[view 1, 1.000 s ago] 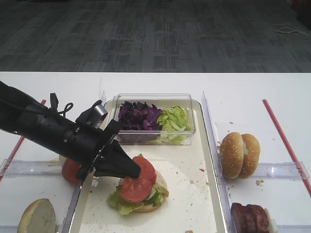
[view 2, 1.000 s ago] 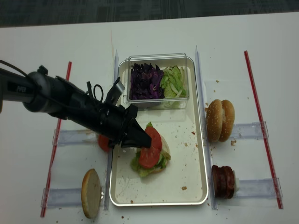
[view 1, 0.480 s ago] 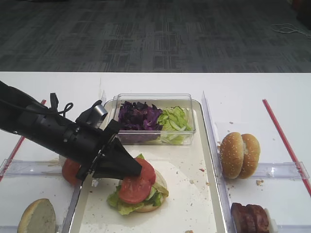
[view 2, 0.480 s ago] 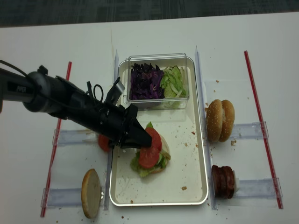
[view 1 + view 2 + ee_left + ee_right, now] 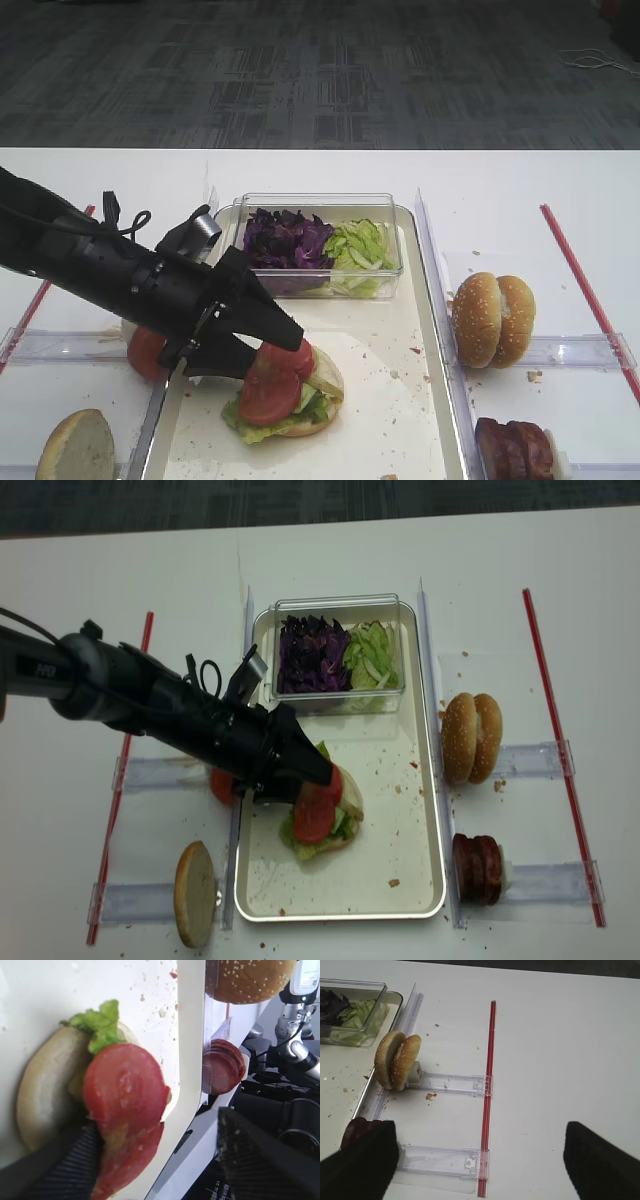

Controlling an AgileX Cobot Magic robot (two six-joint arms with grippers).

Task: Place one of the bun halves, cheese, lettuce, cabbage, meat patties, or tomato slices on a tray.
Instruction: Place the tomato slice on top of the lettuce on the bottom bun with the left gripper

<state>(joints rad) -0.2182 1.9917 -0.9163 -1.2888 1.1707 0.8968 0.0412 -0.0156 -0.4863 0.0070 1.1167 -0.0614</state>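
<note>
The tray (image 5: 420, 865), long and off-white with a raised silvery rim and some crumbs, lay on the white worktop (image 5: 330, 555). At its far end stood a clear plastic tub (image 5: 335, 605) holding dark purple shredded cabbage (image 5: 310, 655) on the left and crinkled light green lettuce (image 5: 372, 658) on the right. Nearer on the tray lay a pale bun half (image 5: 42, 1087) with green leaves and two glossy red tomato slices (image 5: 275, 385) on top, overlapping. The left tool (image 5: 272, 345) had its dark jaws spread apart, one above and one below the tomato slices; its lower finger touched the edge of a slice, but it gripped nothing. In the right wrist view the right tool (image 5: 475, 1160) stood wide open over the worktop, holding nothing. Beside the tray, sesame bun halves (image 5: 465, 737) stood on edge, and dark reddish-brown meat patties (image 5: 478, 868) stood nearer.
</note>
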